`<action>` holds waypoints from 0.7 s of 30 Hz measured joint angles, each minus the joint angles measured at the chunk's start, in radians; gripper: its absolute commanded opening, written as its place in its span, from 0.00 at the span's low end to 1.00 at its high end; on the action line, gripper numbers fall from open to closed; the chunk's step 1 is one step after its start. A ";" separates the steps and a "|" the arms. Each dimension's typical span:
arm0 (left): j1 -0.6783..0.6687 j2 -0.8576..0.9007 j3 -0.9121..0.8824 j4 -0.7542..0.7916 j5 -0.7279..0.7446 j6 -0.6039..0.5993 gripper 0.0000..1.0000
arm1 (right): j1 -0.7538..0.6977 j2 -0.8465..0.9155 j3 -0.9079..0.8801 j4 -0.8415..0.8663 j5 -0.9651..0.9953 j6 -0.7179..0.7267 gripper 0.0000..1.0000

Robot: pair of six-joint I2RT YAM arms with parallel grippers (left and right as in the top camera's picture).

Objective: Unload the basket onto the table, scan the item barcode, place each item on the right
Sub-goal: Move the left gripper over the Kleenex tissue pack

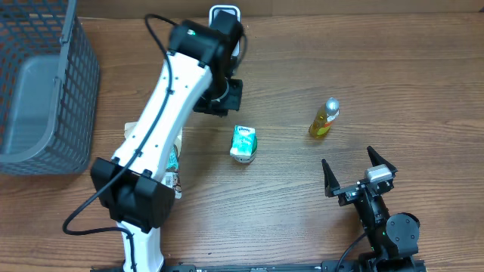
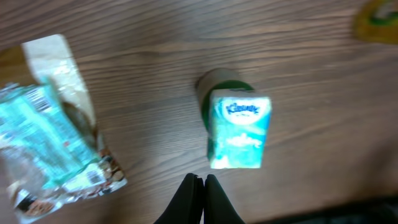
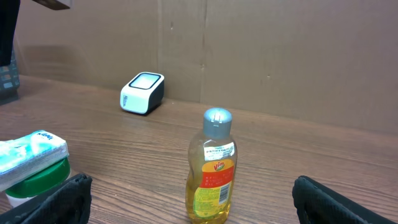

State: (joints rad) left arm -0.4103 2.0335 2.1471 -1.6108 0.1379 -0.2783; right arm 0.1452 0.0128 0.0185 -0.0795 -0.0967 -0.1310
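A white barcode scanner (image 1: 224,15) stands at the back edge of the table. A teal tissue pack (image 1: 243,141) rests on a green-lidded tub in the middle; it also shows in the left wrist view as the tissue pack (image 2: 239,130). A yellow bottle (image 1: 324,118) with a silver cap stands upright to its right. My left gripper (image 2: 202,179) hovers between the scanner and the tissue pack, shut with nothing between its fingers. My right gripper (image 1: 355,170) stands open near the front right, facing the bottle (image 3: 212,168), which lies well beyond its fingers (image 3: 69,198).
A grey mesh basket (image 1: 72,91) sits at the back left. A crumpled snack bag (image 1: 174,162) lies partly under the left arm's forearm, seen too in the left wrist view as the bag (image 2: 50,137). A cardboard wall (image 3: 280,56) backs the table.
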 measured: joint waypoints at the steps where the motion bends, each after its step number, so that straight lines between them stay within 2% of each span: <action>1: 0.018 0.000 0.000 0.003 0.031 0.020 0.06 | 0.000 0.000 0.000 0.000 0.000 0.000 1.00; 5: 0.079 -0.005 0.000 0.002 0.137 0.082 0.09 | 0.000 0.000 0.000 0.000 0.000 0.000 1.00; 6: 0.087 -0.006 0.000 0.001 0.154 0.094 0.05 | 0.000 0.000 0.000 0.000 0.000 0.000 1.00; 9: 0.119 -0.014 0.000 -0.010 0.238 0.152 0.04 | 0.000 0.000 0.000 0.000 0.000 0.000 1.00; 16: 0.116 -0.021 -0.061 0.000 0.340 0.234 0.04 | 0.000 0.000 0.000 0.000 0.000 0.000 1.00; 21: 0.112 -0.021 -0.117 0.046 0.371 0.253 0.12 | 0.000 0.000 0.000 0.000 0.000 0.000 1.00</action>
State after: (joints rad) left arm -0.2985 2.0121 2.0300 -1.5650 0.5087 -0.0250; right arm 0.1455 0.0128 0.0185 -0.0792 -0.0967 -0.1310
